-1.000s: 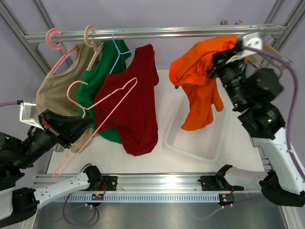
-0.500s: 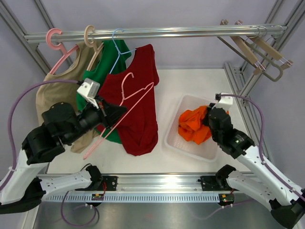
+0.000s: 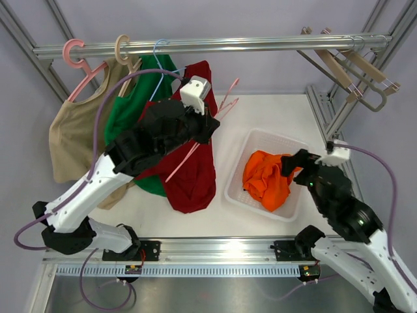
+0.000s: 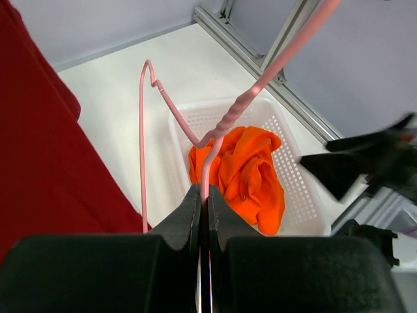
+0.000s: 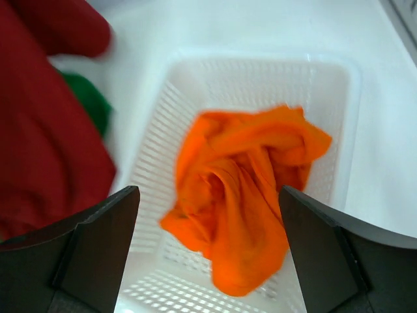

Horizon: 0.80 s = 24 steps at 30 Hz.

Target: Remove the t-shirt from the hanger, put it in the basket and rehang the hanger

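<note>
The orange t-shirt [image 3: 266,179] lies crumpled in the white basket [image 3: 238,163], free of any hanger. My right gripper [image 3: 291,166] hovers just above it; in the right wrist view the gripper [image 5: 208,192] stands wide open over the t-shirt [image 5: 241,195], holding nothing. The bare pink hanger [image 3: 225,104] sticks up and to the right in front of the red shirt. My left gripper [image 4: 202,195] is shut on the wire of that hanger [image 4: 225,120], with the t-shirt [image 4: 244,173] and basket [image 4: 293,189] below it.
A metal rail [image 3: 260,44] runs across the back. Tan [image 3: 71,137], green [image 3: 133,107] and red [image 3: 192,176] shirts hang on hangers at its left. Wooden hangers [image 3: 352,72] hang at the right end, beside frame posts.
My right gripper came down from the rail with the orange t-shirt, opened and let it go into the basket. My left arm swung the pink hanger from the left up toward the middle.
</note>
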Each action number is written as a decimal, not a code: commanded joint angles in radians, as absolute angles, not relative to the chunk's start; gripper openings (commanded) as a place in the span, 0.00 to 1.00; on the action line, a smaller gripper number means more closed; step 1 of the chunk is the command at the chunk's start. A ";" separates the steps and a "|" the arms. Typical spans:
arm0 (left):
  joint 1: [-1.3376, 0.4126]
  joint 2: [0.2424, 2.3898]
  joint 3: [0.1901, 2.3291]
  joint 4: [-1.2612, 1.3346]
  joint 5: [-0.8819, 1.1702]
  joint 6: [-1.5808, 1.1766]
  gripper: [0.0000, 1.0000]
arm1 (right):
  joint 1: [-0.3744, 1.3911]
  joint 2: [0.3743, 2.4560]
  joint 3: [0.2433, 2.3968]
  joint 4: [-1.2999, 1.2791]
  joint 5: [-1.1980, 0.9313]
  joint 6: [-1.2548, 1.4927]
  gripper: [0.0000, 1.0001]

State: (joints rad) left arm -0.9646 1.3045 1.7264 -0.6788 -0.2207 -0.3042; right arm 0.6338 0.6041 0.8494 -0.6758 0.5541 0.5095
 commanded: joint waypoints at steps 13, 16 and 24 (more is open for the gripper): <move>-0.779 1.833 2.336 -0.477 0.090 -0.354 0.00 | 0.634 0.331 0.732 -0.563 0.198 0.511 0.02; -0.776 1.917 2.427 -0.474 0.091 -0.365 0.00 | 0.632 0.336 0.715 -0.525 0.152 0.523 0.03; -0.747 2.005 2.457 -0.402 0.078 -0.400 0.00 | 0.632 0.365 0.718 -0.506 0.117 0.517 0.03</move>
State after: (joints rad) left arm -0.7650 1.9984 2.4008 -0.4988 0.0513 -0.3756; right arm 0.6338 0.3634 0.7120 -0.5503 0.1604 0.5209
